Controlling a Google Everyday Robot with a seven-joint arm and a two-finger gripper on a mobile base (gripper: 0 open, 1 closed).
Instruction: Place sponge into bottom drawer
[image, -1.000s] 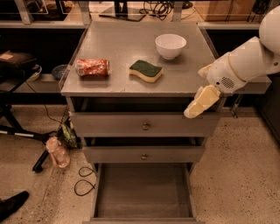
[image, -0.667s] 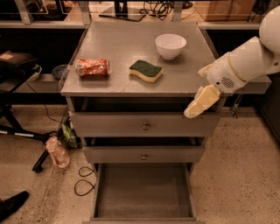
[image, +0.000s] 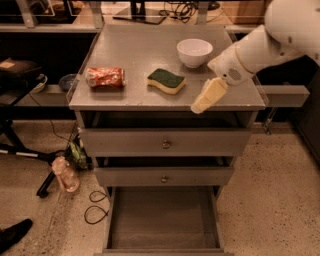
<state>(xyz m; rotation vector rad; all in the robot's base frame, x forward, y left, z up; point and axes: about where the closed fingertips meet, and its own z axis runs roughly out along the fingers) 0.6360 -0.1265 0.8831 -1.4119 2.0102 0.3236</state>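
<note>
cabinet top (image: 140, 55): sponge (image: 166, 80), bowl (image: 194, 52); bottom drawer (image: 162, 220) open; pincer (image: 199, 106) perhaps over edge.

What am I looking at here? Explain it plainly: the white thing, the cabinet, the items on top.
There is one picture, taken from above and in front of a grey metal cabinet; where the camera is mounted is not known. The white shape at right is a robot arm. Its cream-coloured end is the gripper, the part that picks things up. It hangs over the front right edge of the cabinet top and holds nothing.

On top lie three things: an orange-red drink can at left, a yellow sponge with a green face in the middle, and a white bowl behind it to the right. The gripper is to the right of the sponge, not touching it.

The bottom drawer stands pulled out, with nothing in it.
</note>
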